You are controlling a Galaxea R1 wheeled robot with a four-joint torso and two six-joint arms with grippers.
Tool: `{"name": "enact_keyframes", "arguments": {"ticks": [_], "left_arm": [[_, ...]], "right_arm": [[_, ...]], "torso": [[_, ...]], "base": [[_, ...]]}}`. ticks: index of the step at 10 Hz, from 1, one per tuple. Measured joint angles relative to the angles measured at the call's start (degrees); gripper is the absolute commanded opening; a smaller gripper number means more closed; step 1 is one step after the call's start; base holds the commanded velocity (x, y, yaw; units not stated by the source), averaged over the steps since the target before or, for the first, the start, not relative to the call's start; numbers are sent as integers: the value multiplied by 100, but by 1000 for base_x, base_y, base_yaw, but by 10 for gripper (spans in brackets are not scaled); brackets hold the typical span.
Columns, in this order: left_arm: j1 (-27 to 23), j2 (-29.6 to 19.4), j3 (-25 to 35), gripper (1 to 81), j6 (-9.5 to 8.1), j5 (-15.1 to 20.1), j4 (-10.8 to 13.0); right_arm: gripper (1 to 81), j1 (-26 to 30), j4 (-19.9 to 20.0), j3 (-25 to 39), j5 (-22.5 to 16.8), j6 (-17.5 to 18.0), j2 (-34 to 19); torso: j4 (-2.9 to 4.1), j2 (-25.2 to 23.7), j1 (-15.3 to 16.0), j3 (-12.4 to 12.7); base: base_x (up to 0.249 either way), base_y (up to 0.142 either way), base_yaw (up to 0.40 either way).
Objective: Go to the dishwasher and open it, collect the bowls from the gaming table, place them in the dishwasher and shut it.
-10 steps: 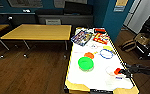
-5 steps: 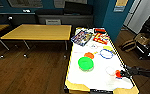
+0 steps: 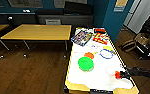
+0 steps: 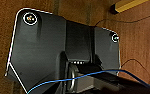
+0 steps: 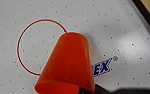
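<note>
The gaming table has a glossy white top and yellow sides, and stands ahead on the right. On it lie a bright green bowl and, just behind that, a smaller orange bowl. My right arm reaches in from the right over the table's near right corner. There my right gripper is shut on a red-orange cup, which hangs tilted above the white dotted surface and its red circle. The left wrist view looks down on the wooden floor beside the robot's dark plate. The dishwasher is out of view.
A flat blue ring, a yellow piece, colourful boxes and a red item lie on the far half of the table. A plain yellow-topped table stands to the left. A bag sits on the floor at right.
</note>
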Motion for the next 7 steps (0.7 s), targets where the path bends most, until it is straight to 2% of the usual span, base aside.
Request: {"name": "enact_keyframes", "arguments": {"ticks": [2,7], "left_arm": [[-2,2,0,811,-1,-6,1],[-5,2,119,811,0,-6,4]], "right_arm": [[10,112,155,755,-89,2,-341],[10,444,297,3333,40,16,-1971]], "torso": [[0,0,0,0],[0,0,0,0]], "base": [[0,0,0],[0,0,0]]}}
